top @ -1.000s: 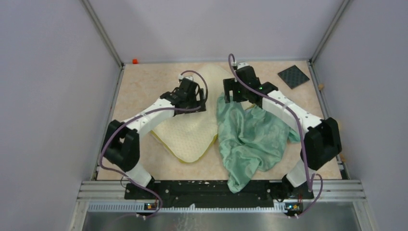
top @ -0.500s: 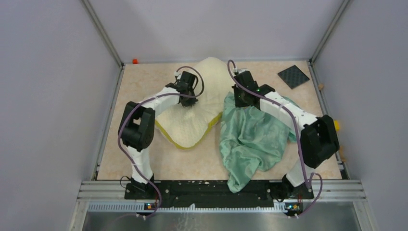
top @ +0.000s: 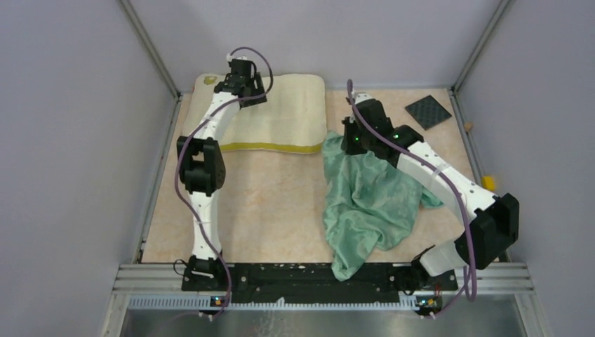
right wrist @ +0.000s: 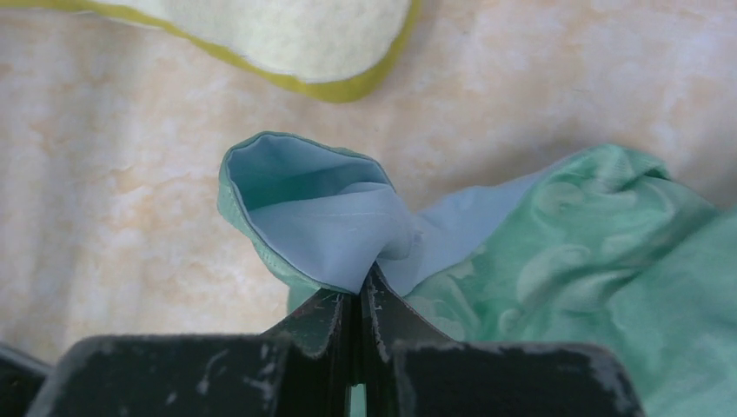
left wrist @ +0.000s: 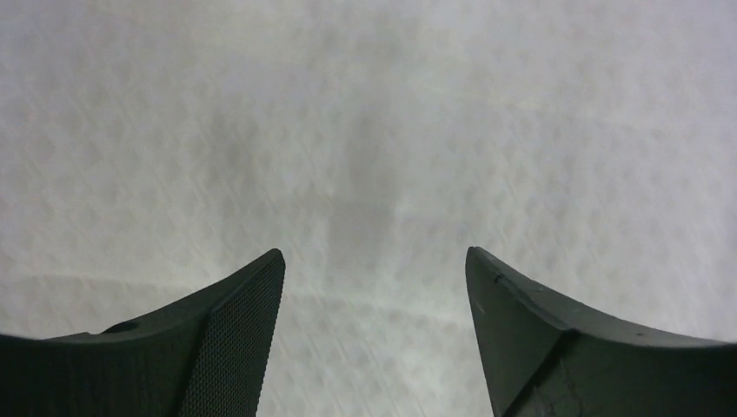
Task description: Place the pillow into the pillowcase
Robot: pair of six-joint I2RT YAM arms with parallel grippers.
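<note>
- Within the last second the pillow (top: 281,112) has gone from lying askew mid-tabletop to lying lengthwise at the upper left of the top view, against the far wall, with its yellow band facing the bases.
- The pillowcase (top: 368,200) has barely shifted and sprawls crumpled, green side up, right of centre on the tabletop (top: 266,203).
- My reading: the pillow is wholly outside the case and no mouth is spread, so insertion has not begun.
- The left fingers (top: 241,78) are spread wide over the pillow's textured face, clamping nothing; contact cannot be told.
- The right fingers (right wrist: 355,300) are pinched tight on a pillowcase fold showing light-blue lining, near the pillow's corner.
</note>
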